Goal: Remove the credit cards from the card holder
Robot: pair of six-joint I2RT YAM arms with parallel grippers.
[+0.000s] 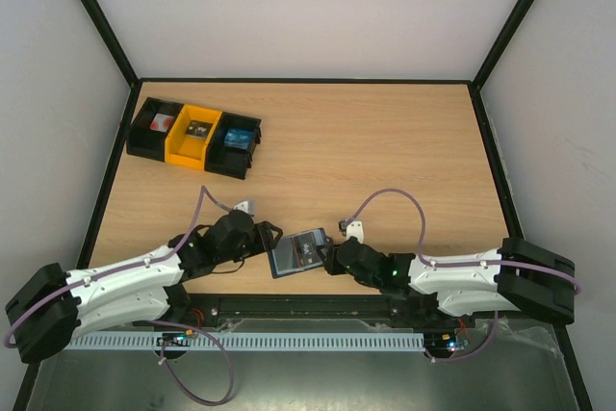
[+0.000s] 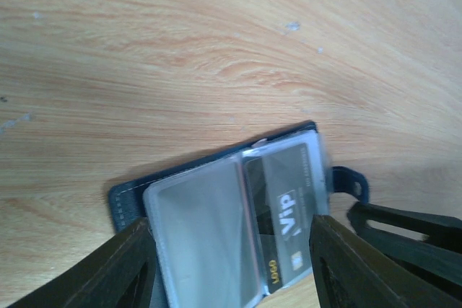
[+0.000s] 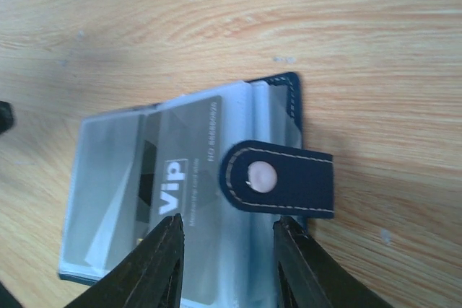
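The dark blue card holder (image 1: 296, 253) lies open on the table near the front edge, between my two grippers. Its clear plastic sleeves face up and hold a dark "VIP" card (image 2: 289, 207), which also shows in the right wrist view (image 3: 177, 178). The closing tab (image 3: 281, 178) with a pale snap is folded over the sleeves. My left gripper (image 2: 231, 265) is open, its fingers straddling the holder's sleeves just above them. My right gripper (image 3: 227, 265) is open over the sleeve edge, right below the tab. In the top view, the left gripper (image 1: 270, 240) is at the holder's left edge and the right gripper (image 1: 327, 257) at its right edge.
A row of black and yellow bins (image 1: 195, 137) with small items stands at the back left. The right gripper's fingers (image 2: 404, 229) show at the right of the left wrist view. Black frame rails border the table (image 1: 385, 151).
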